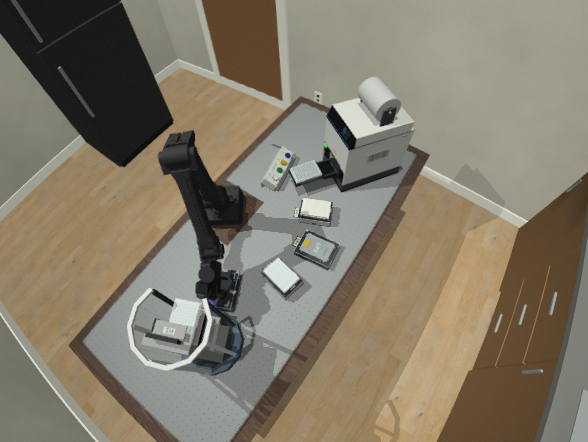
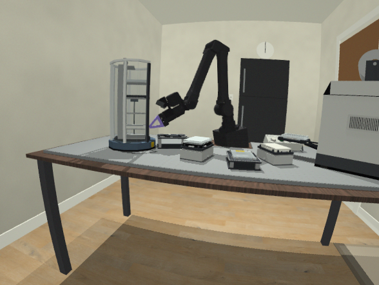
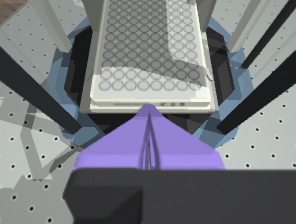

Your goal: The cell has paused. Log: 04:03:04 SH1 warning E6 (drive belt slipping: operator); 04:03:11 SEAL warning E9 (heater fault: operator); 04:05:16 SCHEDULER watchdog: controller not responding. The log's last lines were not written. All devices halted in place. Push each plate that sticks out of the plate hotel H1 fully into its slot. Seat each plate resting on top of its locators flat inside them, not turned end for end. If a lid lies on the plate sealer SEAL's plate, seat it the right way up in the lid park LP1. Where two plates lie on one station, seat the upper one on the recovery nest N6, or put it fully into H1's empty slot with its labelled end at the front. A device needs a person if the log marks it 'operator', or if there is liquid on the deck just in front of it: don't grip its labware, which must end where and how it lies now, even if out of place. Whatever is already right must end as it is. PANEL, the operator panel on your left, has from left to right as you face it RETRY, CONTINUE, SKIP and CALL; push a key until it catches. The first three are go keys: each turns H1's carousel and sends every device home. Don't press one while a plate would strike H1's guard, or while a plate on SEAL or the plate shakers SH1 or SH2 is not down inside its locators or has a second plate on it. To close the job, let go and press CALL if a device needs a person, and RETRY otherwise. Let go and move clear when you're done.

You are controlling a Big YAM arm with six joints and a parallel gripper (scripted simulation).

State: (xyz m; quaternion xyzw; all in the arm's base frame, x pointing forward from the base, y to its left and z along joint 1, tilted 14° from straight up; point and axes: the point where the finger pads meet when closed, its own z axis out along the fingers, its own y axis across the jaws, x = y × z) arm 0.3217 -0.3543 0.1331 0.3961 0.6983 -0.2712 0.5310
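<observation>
touching plate (image 3: 150, 55) front edge in plate hotel (image 2: 113, 97) | gripper (image 3: 150, 111) fingers pressed together, holding nothing

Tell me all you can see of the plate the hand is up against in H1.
The plate is a whitish multiwell plate with rows of round wells, lying flat and lengthwise in the hotel H1, near end facing the hand. The shut purple fingers meet that end's edge. Shadow crosses part of its top. A label on the end is too small to read.
</observation>
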